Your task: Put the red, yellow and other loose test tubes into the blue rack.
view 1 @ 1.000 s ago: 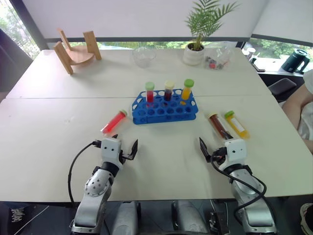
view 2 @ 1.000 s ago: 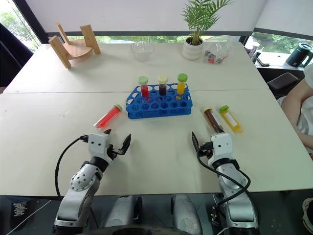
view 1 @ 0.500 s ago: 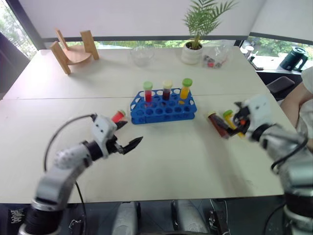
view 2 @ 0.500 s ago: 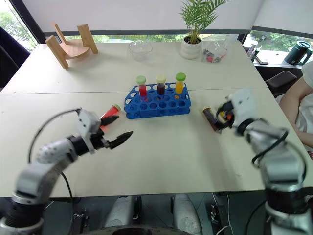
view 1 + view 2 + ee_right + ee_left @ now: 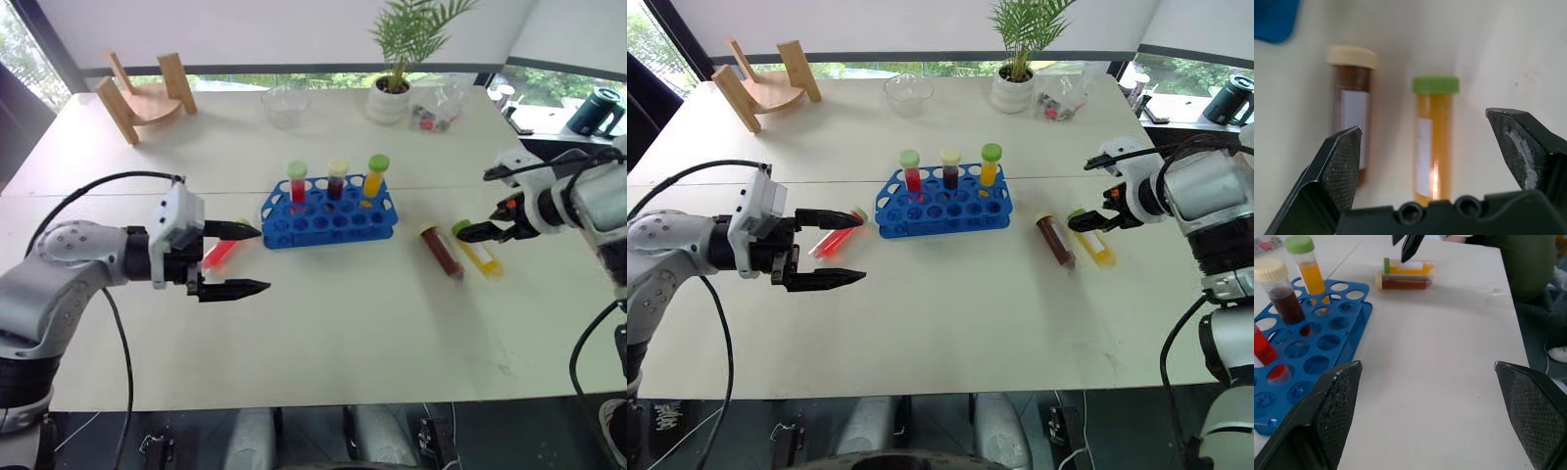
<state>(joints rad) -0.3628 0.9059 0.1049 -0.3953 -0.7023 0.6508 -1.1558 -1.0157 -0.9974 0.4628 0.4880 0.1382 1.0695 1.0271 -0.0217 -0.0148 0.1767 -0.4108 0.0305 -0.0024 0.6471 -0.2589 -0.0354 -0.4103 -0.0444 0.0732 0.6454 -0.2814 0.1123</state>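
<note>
While both hang above the bench (image 5: 323, 323) gripping nothing, the left pincer (image 5: 240, 259) gapes wide beside the red tube (image 5: 221, 252) lying left of the blue rack (image 5: 328, 220). Spread just as wide, the right pincer (image 5: 1095, 208) hovers over the yellow tube (image 5: 1432, 142), which lies beside the brown tube (image 5: 1352, 110), right of the rack.

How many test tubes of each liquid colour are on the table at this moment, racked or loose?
Red: 2, one standing in the blue rack at, one lying loose.
Dark brown: 2, one racked, one loose.
Yellow-orange: 2, one racked, one loose.
Total: 6 tubes, 3 racked, 3 loose.
</note>
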